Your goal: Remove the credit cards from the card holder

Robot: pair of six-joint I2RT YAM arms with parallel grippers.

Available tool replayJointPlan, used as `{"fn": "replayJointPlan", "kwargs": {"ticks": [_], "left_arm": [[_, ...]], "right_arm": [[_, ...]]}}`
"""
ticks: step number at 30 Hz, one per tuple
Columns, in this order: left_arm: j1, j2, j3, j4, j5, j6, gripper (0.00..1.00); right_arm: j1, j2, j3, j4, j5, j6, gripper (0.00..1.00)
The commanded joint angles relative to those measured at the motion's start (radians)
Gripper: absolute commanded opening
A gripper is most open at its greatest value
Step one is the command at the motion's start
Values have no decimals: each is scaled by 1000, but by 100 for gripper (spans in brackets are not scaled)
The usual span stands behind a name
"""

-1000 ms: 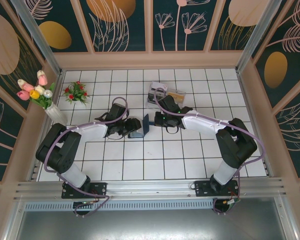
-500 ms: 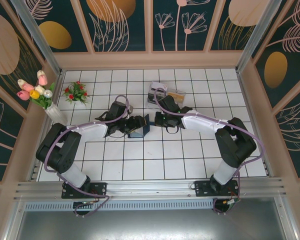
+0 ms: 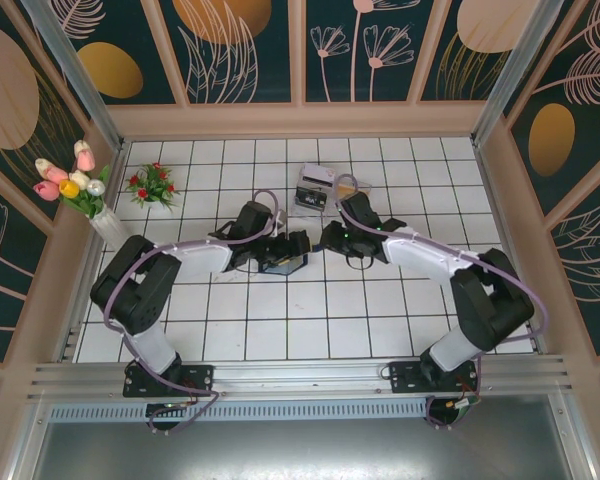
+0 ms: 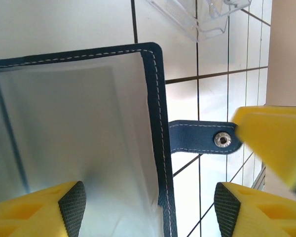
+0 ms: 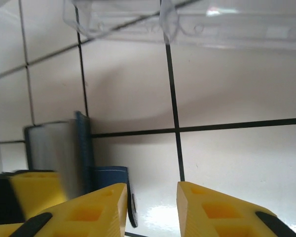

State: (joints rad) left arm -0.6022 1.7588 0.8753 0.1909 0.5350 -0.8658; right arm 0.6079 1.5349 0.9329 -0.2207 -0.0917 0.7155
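Since a second ago my left arm has swung in toward the middle of the surface (image 3: pixel 310 325), and the card holder (image 4: pixel 74 128), which stood with one leaf raised between my two grippers, now lies lower under my left gripper (image 4: pixel 148 205). That gripper's fingers have spread and are wide apart. The holder's stitched navy edge runs between them, and neither pad presses on it. My right gripper (image 5: pixel 153 202) has let its fingers part to a narrow gap with nothing in it, and it sits just to the right of the holder.

The holder lies open near the middle of the surface, its blue-grey inside facing my left wrist camera. Its snap strap (image 4: pixel 197 137) sticks out above the tiles toward my right gripper. A clear tray (image 3: pixel 313 186) sits by the middle of the far edge. A tan credit card (image 3: pixel 348 184) lies just beside it, partly hidden by my right arm.
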Motion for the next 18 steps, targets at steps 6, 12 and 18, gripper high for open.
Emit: {"fn": "replayJointPlan", "kwargs": {"ticks": [6, 12, 18], "left_arm": [[-25, 68, 62, 15, -3, 20, 72], [-25, 79, 47, -40, -73, 35, 68], [-24, 100, 22, -46, -98, 45, 61]], "right_arm": [[-44, -94, -59, 61, -29, 59, 39], [-48, -75, -55, 96, -97, 52, 37], [-48, -53, -37, 131, -128, 55, 32]]}}
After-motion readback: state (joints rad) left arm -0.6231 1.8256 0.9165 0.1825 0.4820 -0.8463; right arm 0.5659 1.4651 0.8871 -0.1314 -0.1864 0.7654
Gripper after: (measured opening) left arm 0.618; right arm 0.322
